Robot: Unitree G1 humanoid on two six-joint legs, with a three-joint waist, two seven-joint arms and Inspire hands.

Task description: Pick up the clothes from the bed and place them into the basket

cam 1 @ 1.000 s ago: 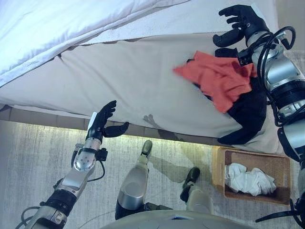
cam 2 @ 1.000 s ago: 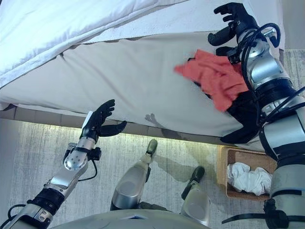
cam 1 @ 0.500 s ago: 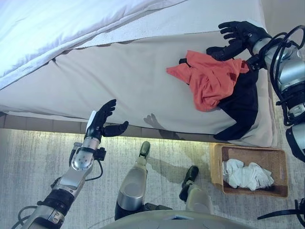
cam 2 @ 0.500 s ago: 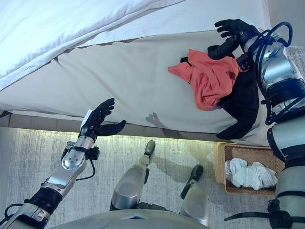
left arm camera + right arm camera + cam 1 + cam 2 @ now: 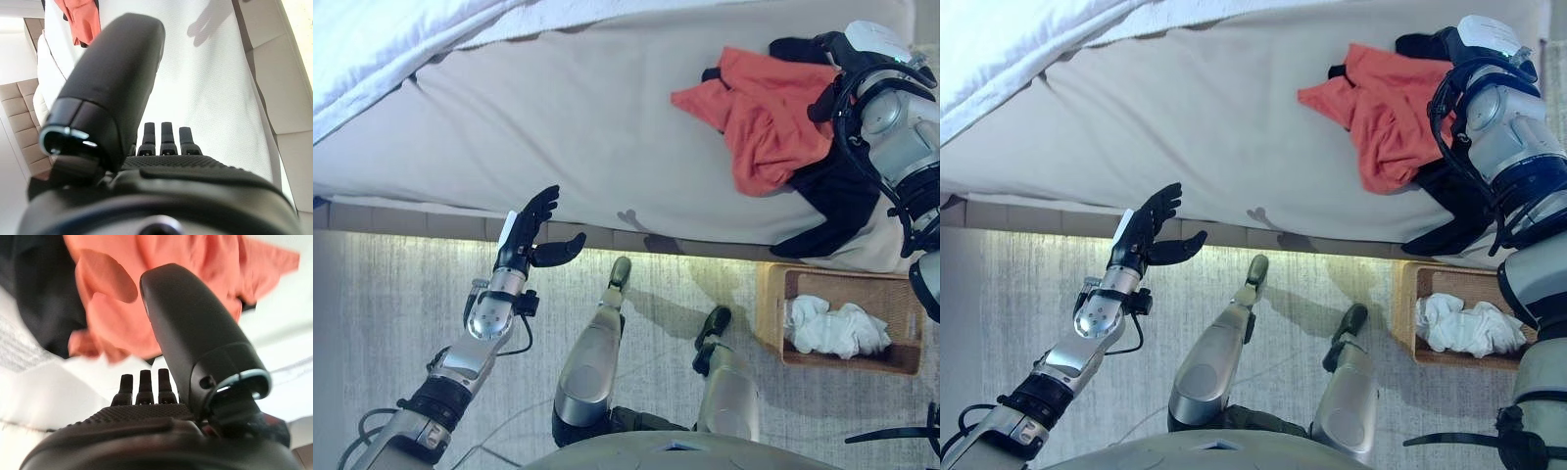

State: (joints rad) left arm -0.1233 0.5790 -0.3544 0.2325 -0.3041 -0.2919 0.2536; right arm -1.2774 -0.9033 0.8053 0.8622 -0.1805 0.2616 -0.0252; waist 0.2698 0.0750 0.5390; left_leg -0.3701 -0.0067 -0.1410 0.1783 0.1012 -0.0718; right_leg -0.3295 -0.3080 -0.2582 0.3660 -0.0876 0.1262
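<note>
Reaching lower than a second ago, the right hand (image 5: 161, 382) now hovers over the orange garment (image 5: 764, 117), fingers straight, holding nothing; grasping comes next, I judge.

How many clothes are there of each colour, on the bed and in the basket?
Orange: 1, the orange garment on the bed
Black: 1, the black garment partly under it
White: 1, the white bundle in the basket; how many pieces it holds cannot be told
Total: 3
</note>
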